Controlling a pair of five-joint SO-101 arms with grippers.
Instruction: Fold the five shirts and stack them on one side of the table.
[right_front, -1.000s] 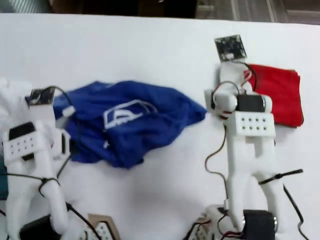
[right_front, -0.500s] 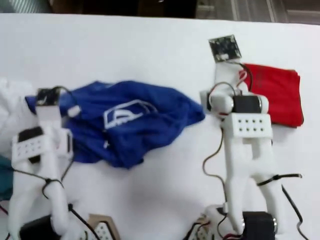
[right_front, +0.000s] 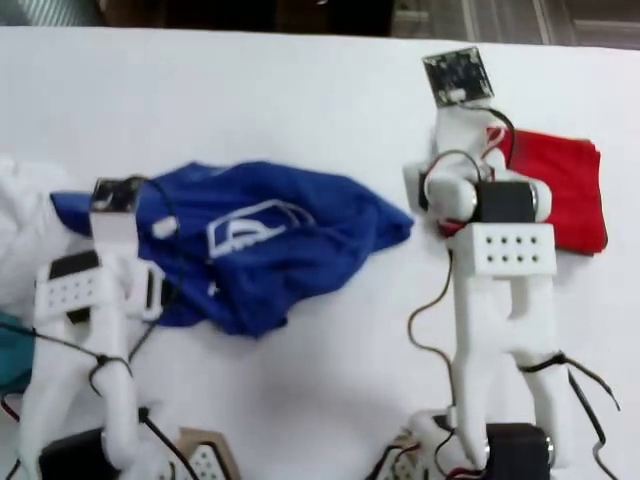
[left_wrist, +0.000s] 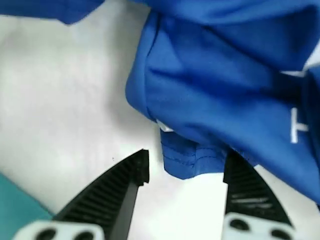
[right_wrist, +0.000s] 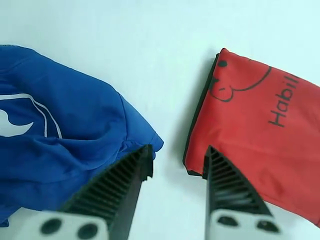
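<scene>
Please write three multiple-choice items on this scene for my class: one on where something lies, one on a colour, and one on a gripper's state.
1. Where does the red shirt lie?
A. Under the blue shirt
B. On the table, to the right of the blue shirt
C. On the floor

2. What colour is the print on the blue shirt?
A. White
B. Black
C. Yellow

3. How is the left gripper?
A. Shut on the red shirt
B. Shut on nothing
C. Open

Key:
1 B: the high view shows the red shirt flat on the table, with a gap between it and the blue one.
2 A: the lines on the blue cloth are white.
3 C: the left wrist view shows its fingers standing well apart at the blue hem.
</scene>
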